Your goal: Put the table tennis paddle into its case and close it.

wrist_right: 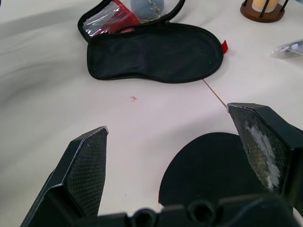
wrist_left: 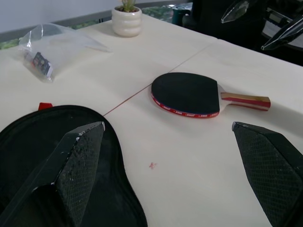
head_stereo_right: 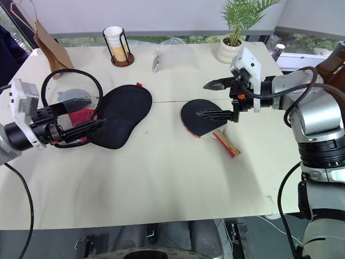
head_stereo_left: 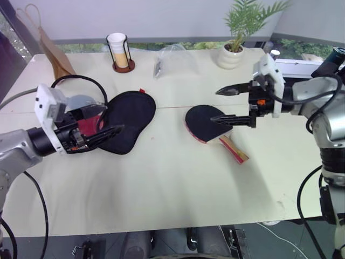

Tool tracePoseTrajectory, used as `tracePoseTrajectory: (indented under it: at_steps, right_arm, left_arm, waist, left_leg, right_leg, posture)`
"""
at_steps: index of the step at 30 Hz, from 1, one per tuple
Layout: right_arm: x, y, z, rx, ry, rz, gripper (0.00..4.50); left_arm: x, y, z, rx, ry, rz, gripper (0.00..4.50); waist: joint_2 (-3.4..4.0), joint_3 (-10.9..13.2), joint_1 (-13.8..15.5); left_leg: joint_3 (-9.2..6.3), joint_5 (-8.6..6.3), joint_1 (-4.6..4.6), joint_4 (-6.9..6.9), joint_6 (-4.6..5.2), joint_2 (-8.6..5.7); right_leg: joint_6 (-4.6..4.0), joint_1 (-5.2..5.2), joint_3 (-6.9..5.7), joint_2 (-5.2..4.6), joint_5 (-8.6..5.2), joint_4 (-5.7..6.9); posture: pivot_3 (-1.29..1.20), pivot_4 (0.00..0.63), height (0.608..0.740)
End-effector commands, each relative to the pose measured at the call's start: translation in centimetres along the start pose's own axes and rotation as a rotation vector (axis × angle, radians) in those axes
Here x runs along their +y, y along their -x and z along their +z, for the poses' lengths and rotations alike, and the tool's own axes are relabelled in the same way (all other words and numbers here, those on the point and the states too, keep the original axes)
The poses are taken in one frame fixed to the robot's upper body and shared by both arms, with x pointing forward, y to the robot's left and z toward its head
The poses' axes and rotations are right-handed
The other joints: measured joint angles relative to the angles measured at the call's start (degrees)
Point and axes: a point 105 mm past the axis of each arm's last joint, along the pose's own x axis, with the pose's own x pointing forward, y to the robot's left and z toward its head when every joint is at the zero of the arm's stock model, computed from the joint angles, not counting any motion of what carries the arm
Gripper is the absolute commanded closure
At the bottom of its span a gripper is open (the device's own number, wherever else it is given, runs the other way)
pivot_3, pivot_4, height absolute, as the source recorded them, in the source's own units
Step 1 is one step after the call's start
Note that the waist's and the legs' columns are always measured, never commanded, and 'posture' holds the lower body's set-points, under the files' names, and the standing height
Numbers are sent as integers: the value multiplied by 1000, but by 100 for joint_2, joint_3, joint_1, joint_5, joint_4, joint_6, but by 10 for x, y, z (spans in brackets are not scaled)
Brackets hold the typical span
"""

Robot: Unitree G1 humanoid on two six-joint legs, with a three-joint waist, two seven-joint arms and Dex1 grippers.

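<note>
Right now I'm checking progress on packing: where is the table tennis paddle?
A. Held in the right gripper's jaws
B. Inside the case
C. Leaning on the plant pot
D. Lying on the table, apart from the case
D: the table tennis paddle lies flat on the table, apart from the open case.

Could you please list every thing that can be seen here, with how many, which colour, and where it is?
table: one, pale cream, under everything.
table tennis paddle: one, black face, red rim, wood and red handle, lying flat right of centre.
case: one, black with a red panel, lying open left of centre.
grey pouch: one, beside the case's red panel.
cup holder: one, dark frame holding a white cup, at the far edge.
clear plastic bag: one, far edge, middle.
potted plant: one, green in a white pot, far right.
paper bag: one, brown, far left corner.
left gripper: black, open, over the case.
right gripper: black, open, above the paddle.
</note>
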Motion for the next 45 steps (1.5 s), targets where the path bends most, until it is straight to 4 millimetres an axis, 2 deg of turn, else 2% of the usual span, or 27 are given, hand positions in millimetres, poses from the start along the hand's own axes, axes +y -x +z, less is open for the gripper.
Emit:
tracePoseTrajectory:
  at_steps: [1, 13, 27, 32, 36, 41, 45]
  right_arm:
    - [-1, 5, 4, -11, 22, -16, 87]
    - [0, 1, -5, -11, 1, -34, 87]
    - [-1, -6, -5, -20, -9, -41, 87]
    - [-4, -14, -5, -18, -38, -52, 87]
    - [0, -41, 2, -39, -114, -37, 87]
    - [11, -95, 3, -33, -193, -14, 87]
    - [15, -129, 1, -11, -219, -20, 87]
  left_arm:
    - [0, 4, 10, -19, -54, 14, 0]
    - [-1, 2, 9, -16, -51, -1, 0]
    - [-2, 2, 8, -10, -61, -7, 0]
    - [0, 5, 8, -5, -65, 2, 0]
    - [11, 13, 6, 13, -85, 55, 0]
    - [27, 26, 5, 28, -114, 137, 0]
    - [33, 36, 6, 33, -127, 180, 0]
  waist:
    - [0, 0, 1]
    - [0, 0, -2]
    - [0, 0, -2]
    - [0, 0, -2]
    - [0, 0, -38]
    - [0, 0, -32]
    - [0, 0, -3]
  left_leg:
    - [0, 0, 0, 0, 0, 0]
    - [1, 0, 0, 0, 0, 0]
    - [1, 0, 0, 0, 0, 0]
    - [1, 0, 0, 0, 0, 0]
    - [1, 0, 1, 0, 0, 2]
    - [0, 1, 1, -1, 0, 7]
    - [6, 1, -2, -1, 0, 6]
  right_leg:
    - [0, 0, 0, 0, 0, 0]
    - [0, 0, 0, 0, 0, 1]
    - [1, 0, 0, 1, 1, 1]
    - [1, 0, 0, 1, 1, 2]
    - [1, -1, 1, 2, 1, 5]
    - [1, -7, 0, 9, 2, 14]
    - [1, -8, 1, 5, 2, 13]
  posture:
    - [0, 150, 740]
    - [0, 150, 740]
    - [0, 150, 740]
    - [0, 150, 740]
    - [0, 150, 740]
    - [0, 150, 740]
    - [0, 150, 740]
